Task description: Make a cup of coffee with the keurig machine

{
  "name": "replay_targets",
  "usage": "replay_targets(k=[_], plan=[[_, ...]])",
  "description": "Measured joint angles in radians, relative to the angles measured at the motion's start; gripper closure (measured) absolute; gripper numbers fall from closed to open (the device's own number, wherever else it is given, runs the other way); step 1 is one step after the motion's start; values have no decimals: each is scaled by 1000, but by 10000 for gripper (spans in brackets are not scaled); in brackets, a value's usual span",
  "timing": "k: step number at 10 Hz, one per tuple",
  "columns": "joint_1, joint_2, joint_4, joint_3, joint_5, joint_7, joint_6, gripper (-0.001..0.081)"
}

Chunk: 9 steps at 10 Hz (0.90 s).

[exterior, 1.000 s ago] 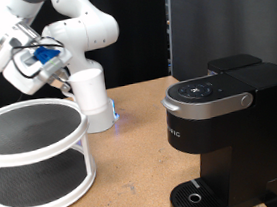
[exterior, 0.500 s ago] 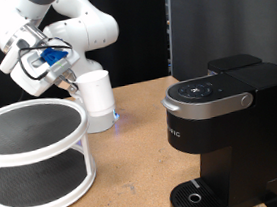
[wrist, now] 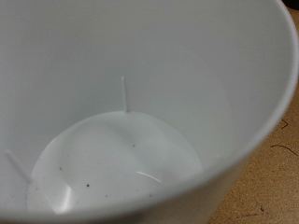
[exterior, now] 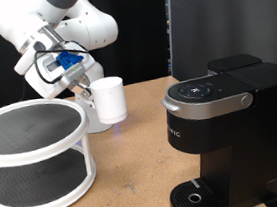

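The white cup [exterior: 109, 100] hangs above the wooden table, to the exterior view's left of the keurig machine [exterior: 221, 124]. My gripper [exterior: 85, 86] is shut on the cup's handle on the side away from the machine. The wrist view is filled by the cup's empty white inside [wrist: 131, 103], with a few dark specks on its bottom; no fingers show there. The black machine stands at the exterior view's right with its top down, silver-grey handle [exterior: 215, 104] at the front and drip tray [exterior: 195, 199] bare. The cup's handle is partly visible.
A white two-tier round shelf [exterior: 34, 156] with dark mesh levels stands at the exterior view's left. The arm's white base with a blue light [exterior: 115, 127] sits behind the cup. A dark panel [exterior: 219, 19] rises behind the machine. Wooden table [wrist: 266, 187] shows beyond the cup's rim.
The gripper and the cup have moved toward the exterior view's right, closer to the machine, and the cup sits slightly lower and more upright.
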State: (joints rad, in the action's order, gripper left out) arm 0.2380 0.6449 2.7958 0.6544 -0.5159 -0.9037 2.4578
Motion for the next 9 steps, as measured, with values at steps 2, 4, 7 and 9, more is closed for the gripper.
replay_targets(k=[2, 4, 7, 9], plan=[[4, -14, -1, -5, -3, 3, 8, 734], [9, -17, 0, 15, -2, -45, -20, 734], [48, -77, 19, 20, -18, -65, 42, 734], [120, -141, 19, 42, -90, -102, 114, 734]])
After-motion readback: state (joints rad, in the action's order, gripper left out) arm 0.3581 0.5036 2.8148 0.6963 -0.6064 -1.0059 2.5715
